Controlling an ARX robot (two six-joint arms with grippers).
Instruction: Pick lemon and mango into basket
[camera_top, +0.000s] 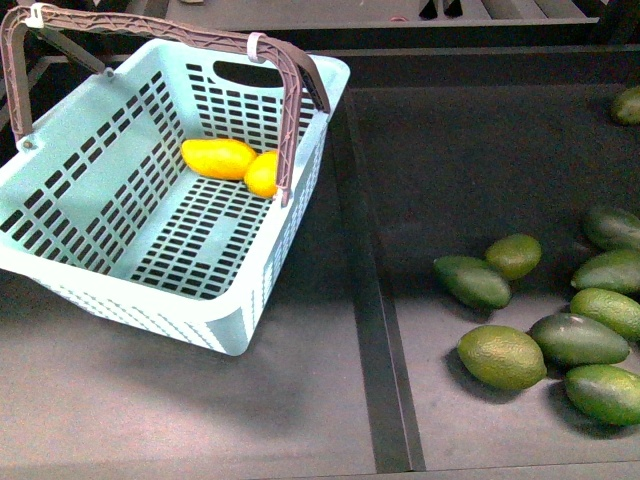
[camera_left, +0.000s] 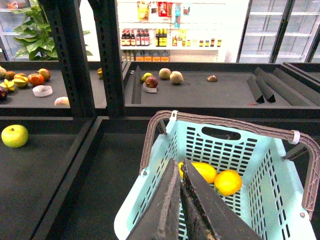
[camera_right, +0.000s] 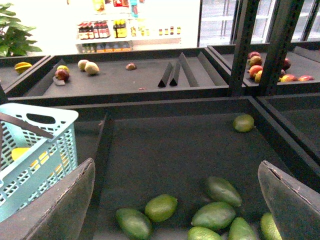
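The basket (camera_top: 120, 200) sits on the left side of the dark shelf (camera_top: 330, 400), tipped a little. The mango (camera_top: 218, 157) lies on the basket floor, at the far end. The lemon (camera_top: 262, 173) is right beside it on the right, and the two fruits touch. One brown handle (camera_top: 180, 35) stands up over the basket and has white ties (camera_top: 255, 44) on it. On the right side, well apart from the basket, a bunch of green fruits (camera_top: 500, 355) lies in a tray. The left gripper (camera_left: 181, 165) hangs over the near part of the basket with its two fingers pressed together and nothing between them. The right gripper (camera_right: 175, 200) hangs above the green fruits with its fingers spread wide and holds nothing.
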